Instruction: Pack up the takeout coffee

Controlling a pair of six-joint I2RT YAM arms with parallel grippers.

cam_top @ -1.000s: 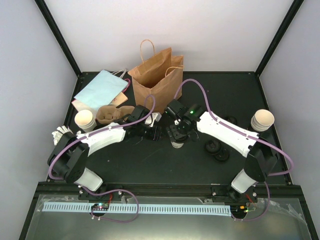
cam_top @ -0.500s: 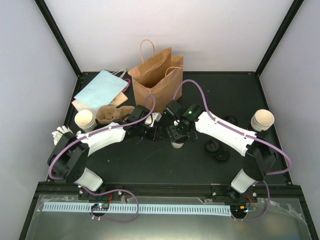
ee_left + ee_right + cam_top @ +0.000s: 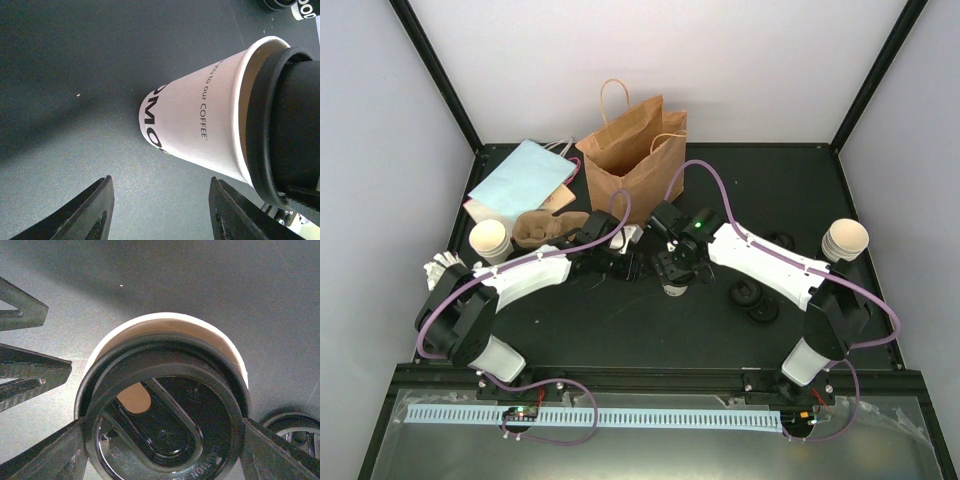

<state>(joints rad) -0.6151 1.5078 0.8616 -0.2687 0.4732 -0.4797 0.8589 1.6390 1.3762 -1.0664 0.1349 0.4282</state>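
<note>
A white paper cup (image 3: pixel 200 130) with black lettering stands on the black table just right of centre (image 3: pixel 673 289). A round black lid (image 3: pixel 165 415) sits tilted on the cup's rim (image 3: pixel 165 322). My right gripper (image 3: pixel 164 426) comes down from above and is shut on the lid, one finger on each side. In the left wrist view the lid (image 3: pixel 290 125) does not yet cap the cup's top. My left gripper (image 3: pixel 161 182) is open just left of the cup, with nothing between its fingers (image 3: pixel 25 370). Seen from above, it (image 3: pixel 635 266) faces the right gripper (image 3: pixel 675 272).
An open brown paper bag (image 3: pixel 630 160) stands at the back centre, with a flat pale-blue bag (image 3: pixel 520 178) to its left. A cardboard cup carrier (image 3: pixel 545 228) and a cup stack (image 3: pixel 490 240) lie left. Another cup stack (image 3: pixel 845 240) and loose lids (image 3: pixel 755 298) lie right.
My right arm has edged slightly left over the cup with the lid. The left arm has not moved.
</note>
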